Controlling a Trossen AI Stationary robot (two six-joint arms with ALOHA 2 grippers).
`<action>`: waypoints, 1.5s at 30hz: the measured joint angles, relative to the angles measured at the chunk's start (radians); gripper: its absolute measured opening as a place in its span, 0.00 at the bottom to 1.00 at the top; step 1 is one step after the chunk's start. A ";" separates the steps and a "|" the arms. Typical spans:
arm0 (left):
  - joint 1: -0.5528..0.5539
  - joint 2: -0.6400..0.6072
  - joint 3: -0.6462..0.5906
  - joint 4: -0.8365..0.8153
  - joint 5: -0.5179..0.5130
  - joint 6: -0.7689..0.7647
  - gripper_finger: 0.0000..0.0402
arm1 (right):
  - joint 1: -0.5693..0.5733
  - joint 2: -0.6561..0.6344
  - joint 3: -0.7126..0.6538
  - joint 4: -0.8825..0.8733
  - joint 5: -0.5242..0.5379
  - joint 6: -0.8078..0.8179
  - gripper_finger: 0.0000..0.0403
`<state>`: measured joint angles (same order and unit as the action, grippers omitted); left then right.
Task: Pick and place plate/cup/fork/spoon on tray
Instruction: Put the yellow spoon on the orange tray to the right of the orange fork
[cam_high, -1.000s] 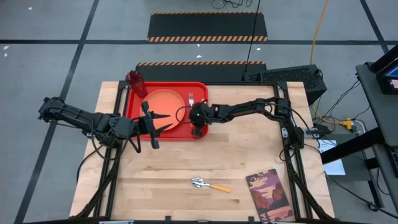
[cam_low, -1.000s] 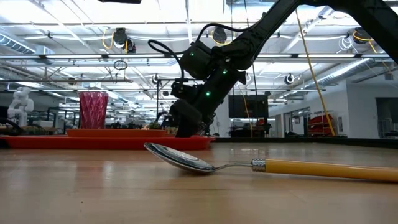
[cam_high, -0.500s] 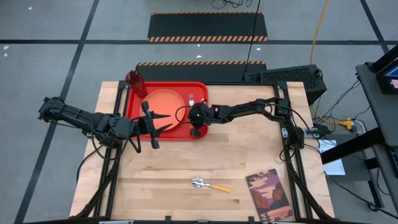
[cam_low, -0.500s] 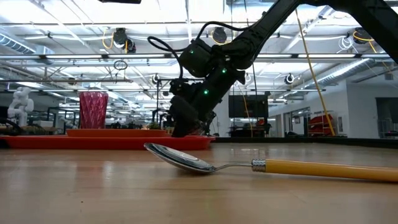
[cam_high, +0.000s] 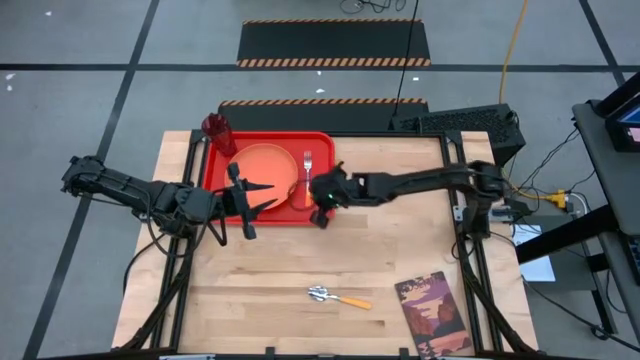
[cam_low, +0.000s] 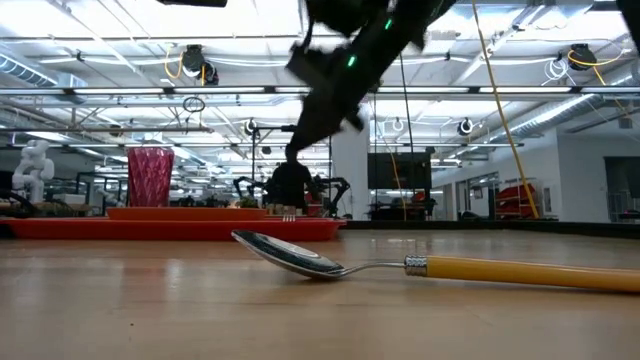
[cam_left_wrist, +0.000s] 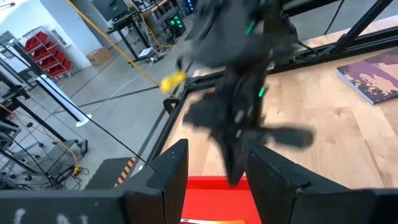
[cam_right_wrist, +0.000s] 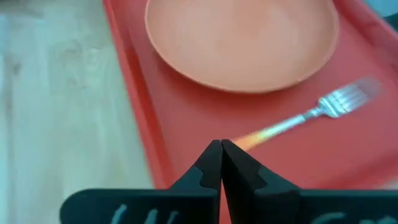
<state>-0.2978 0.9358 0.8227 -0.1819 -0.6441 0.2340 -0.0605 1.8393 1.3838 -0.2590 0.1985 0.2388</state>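
Note:
The red tray (cam_high: 214, 172) lies at the table's far left. On it are the orange plate (cam_high: 262, 165), the dark red cup (cam_high: 215, 128) standing at its far left corner, and the fork (cam_high: 307, 172) lying flat to the right of the plate. The spoon (cam_high: 338, 296) lies on the bare table near the near edge, bowl to the left. My right gripper (cam_right_wrist: 221, 155) is shut and empty, raised above the tray's near right corner (cam_high: 321, 200). My left gripper (cam_high: 258, 196) is open and empty over the tray's near left part.
A brownish printed book (cam_high: 432, 315) lies at the table's near right corner. Bare wood lies between the tray and the spoon. The right arm reaches across the table's middle from the right.
My right gripper has risen quickly from the tray's right side, where it stood low beside the fork, and has drawn a little toward the near edge. The fork stays flat on the tray.

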 joint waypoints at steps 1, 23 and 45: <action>0.000 0.000 0.000 0.000 0.000 0.000 0.39 | 0.024 -0.026 0.000 -0.036 0.025 0.019 0.00; -0.126 0.008 -0.001 -0.205 0.028 -0.413 0.39 | 0.506 -0.017 0.001 -0.128 0.113 0.377 0.27; -0.314 0.308 -0.023 -0.084 0.037 -0.701 0.39 | 0.640 0.093 -0.065 0.039 0.122 0.392 0.56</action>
<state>-0.6113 1.2435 0.7998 -0.2663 -0.6069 -0.4671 0.5791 1.9324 1.3187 -0.2199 0.3201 0.6307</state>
